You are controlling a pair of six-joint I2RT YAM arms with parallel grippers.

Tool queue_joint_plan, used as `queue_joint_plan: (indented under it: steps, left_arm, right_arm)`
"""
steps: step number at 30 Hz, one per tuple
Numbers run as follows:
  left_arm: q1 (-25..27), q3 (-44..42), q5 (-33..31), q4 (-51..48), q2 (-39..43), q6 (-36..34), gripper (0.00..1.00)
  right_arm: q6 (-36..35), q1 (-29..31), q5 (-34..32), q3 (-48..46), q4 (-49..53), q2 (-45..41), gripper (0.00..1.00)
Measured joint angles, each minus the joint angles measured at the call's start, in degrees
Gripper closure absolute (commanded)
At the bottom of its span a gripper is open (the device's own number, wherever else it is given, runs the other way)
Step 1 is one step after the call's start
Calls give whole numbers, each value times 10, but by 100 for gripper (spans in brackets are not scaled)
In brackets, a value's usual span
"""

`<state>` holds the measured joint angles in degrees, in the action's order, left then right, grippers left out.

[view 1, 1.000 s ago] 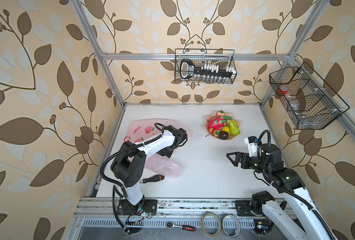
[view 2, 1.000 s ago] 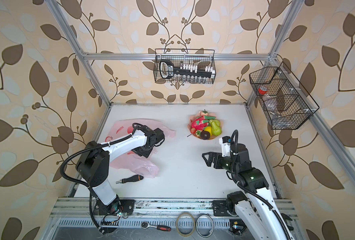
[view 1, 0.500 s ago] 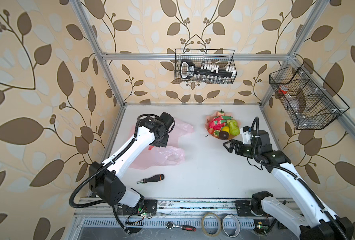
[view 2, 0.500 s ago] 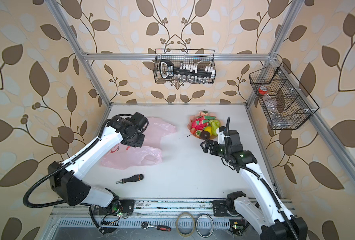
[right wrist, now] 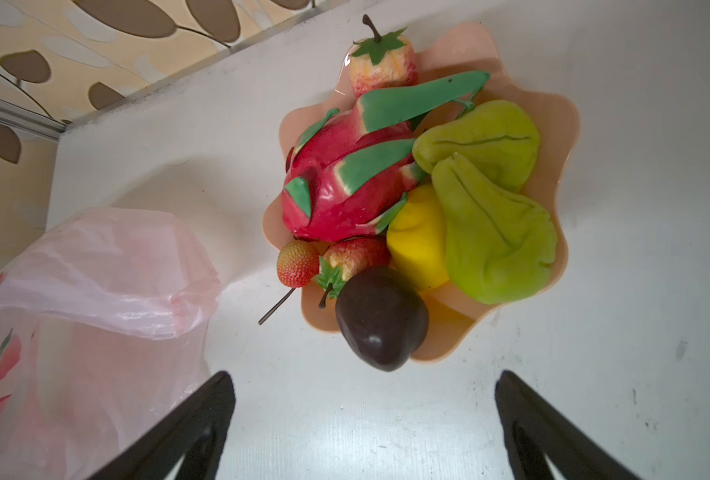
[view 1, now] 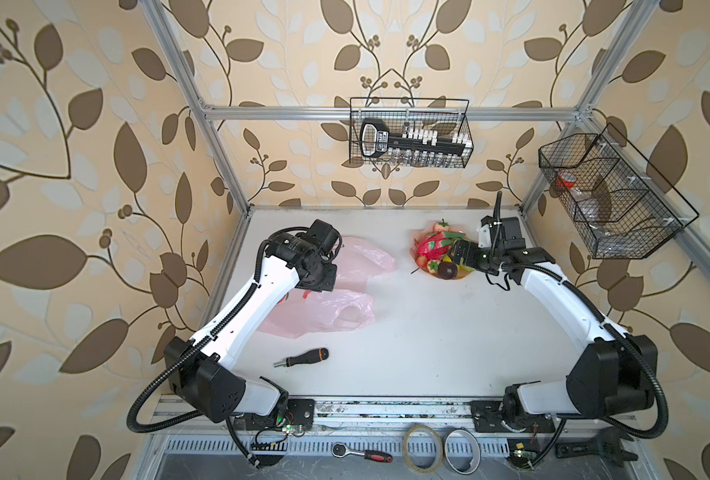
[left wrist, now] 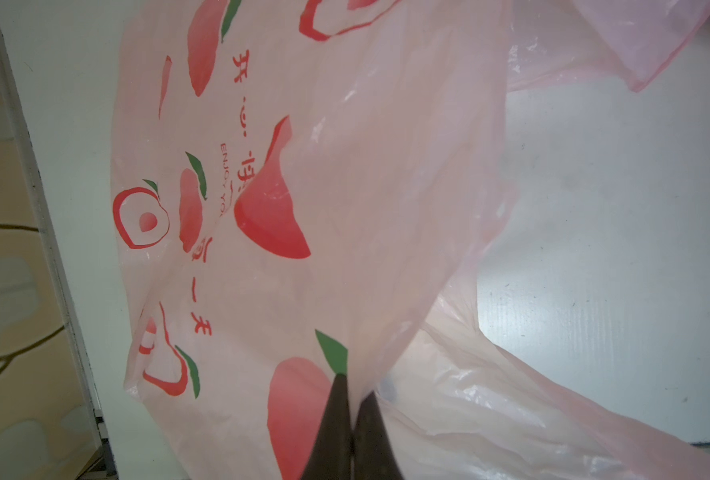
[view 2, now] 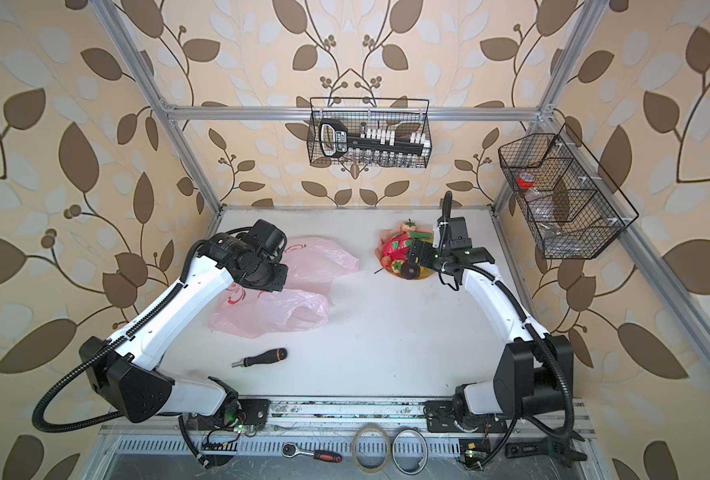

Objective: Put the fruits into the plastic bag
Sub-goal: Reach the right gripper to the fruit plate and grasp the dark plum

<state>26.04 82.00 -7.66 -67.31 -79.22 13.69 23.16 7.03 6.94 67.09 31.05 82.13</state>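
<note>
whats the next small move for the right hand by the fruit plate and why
Probably lower the right hand onto the dark plum: it lies nearest the hand, at the plate's edge, with nothing on top. The hand is wide open and empty, and the left hand is shut on the plastic bag.

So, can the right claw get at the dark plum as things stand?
Probably yes: the right claw is open facing the plum, which sits uncovered on the edge of the plate nearest it.
</note>
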Motion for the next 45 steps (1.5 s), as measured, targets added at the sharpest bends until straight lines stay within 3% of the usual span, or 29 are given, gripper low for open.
queue_joint_plan:
  steps: [9, 25, 45]
  left_arm:
    - [0, -11, 43, 24, 31, 16, 100]
    - [0, -45, 117, 50, 73, 41, 100]
    - [0, -76, 136, 76, 74, 91, 100]
  right_arm:
    - [-10, 38, -23, -9, 18, 38, 5]
    - [-26, 38, -51, 5, 13, 113, 9]
    - [-42, 38, -50, 46, 16, 159, 22]
